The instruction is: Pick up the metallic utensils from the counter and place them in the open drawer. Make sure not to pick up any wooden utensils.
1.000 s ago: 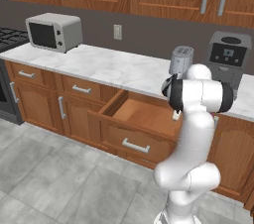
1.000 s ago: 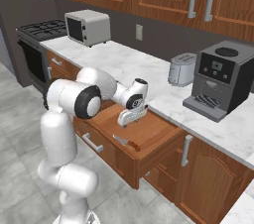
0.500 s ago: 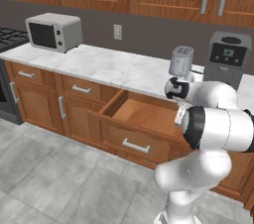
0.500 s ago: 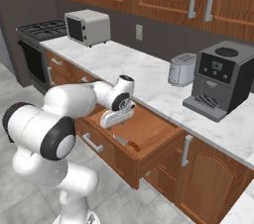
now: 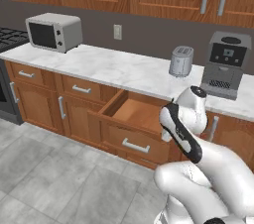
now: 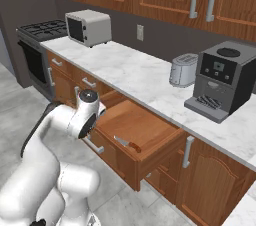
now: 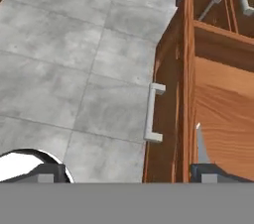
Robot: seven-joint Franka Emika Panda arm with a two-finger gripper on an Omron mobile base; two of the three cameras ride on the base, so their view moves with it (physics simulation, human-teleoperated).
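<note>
Knife [image 6: 128,144] lies in open drawer [image 6: 150,129], beyond spread jaws.

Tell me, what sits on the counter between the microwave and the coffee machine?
A silver toaster, beside the coffee machine; bare marble counter stretches to the microwave, in the right base view.

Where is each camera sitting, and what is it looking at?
Left base view: behind the arm's left, facing the counter and open drawer; the white arm rises lower right.
Right base view: behind its right, same drawer, a knife inside; arm lower left.
Hand view: on the hand, looking down at the drawer front, handle and floor.
All share the drawer.
</note>
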